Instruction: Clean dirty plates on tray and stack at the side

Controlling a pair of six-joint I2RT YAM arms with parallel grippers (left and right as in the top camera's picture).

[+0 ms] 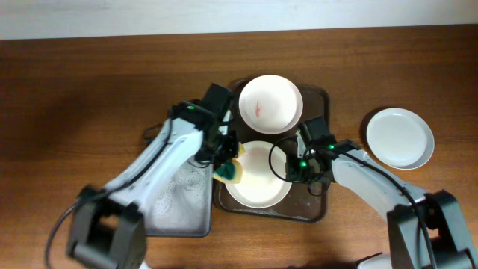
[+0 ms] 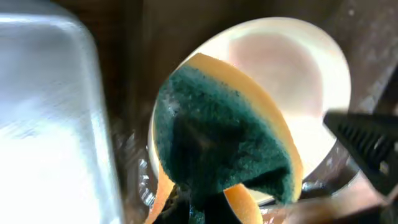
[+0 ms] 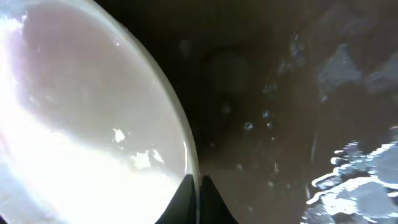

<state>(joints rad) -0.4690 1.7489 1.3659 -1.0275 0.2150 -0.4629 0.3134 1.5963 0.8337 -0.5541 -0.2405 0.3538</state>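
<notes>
Green sponge (image 2: 224, 143) over plain white plate (image 2: 280, 68)

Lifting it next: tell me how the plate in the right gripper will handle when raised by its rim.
Probably stiff: the plate shows a true round rim where the right gripper pinches it. Likely slippery: glossy surface, and the tray looks wet. Held at one edge, it may tilt.

2 plates (image 1: 270, 103) on the tray (image 1: 312, 96), 1 plate (image 1: 399, 137) right of it
</notes>
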